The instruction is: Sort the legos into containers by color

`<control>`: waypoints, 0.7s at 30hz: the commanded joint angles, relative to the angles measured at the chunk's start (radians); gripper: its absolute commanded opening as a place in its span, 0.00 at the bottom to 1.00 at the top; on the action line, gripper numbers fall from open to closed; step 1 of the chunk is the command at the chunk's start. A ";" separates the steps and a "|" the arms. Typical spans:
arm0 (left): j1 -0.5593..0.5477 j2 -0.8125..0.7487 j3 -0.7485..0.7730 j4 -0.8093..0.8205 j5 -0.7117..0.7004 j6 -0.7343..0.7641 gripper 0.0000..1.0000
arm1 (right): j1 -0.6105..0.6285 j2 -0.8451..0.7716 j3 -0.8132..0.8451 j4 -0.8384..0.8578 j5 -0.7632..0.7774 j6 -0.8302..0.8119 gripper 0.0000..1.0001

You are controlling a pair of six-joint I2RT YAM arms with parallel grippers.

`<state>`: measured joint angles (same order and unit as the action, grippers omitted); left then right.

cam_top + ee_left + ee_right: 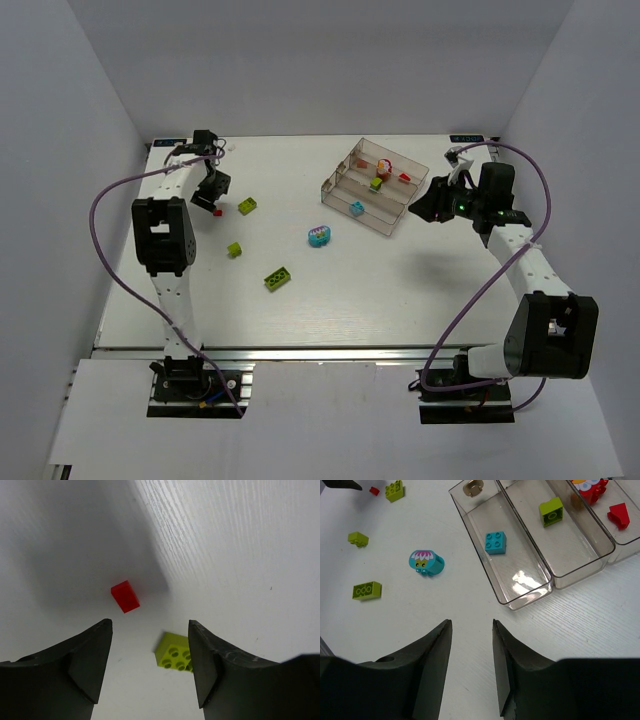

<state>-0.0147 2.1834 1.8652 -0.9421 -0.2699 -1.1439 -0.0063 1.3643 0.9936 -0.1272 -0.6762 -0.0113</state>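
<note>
One red lego (125, 596) sighted on the table (240, 555), just ahead of the left gripper (150, 627), spread and empty (lime lego (175, 652) nearer, between the fingers). Lay with long axis slanted, well apart from the right gripper (471, 625), also spread, by the tray (522, 605).

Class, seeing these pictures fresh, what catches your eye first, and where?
The clear tray at the far side holds a cyan brick, a lime brick and red pieces in separate compartments. A small red brick lies just ahead of the left gripper, its jaws open. A cyan flower-faced piece sits loose near the centre.
</note>
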 commanded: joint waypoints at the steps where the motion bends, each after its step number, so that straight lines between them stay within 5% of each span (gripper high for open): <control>1: 0.002 0.039 0.075 -0.060 0.011 -0.045 0.72 | -0.003 -0.001 0.043 0.004 0.000 -0.016 0.44; 21: 0.012 0.116 0.109 -0.119 -0.052 -0.085 0.62 | -0.015 -0.008 0.043 0.003 -0.006 -0.010 0.44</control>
<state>-0.0086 2.2883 1.9301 -1.0313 -0.2844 -1.2053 -0.0132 1.3643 0.9936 -0.1287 -0.6762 -0.0113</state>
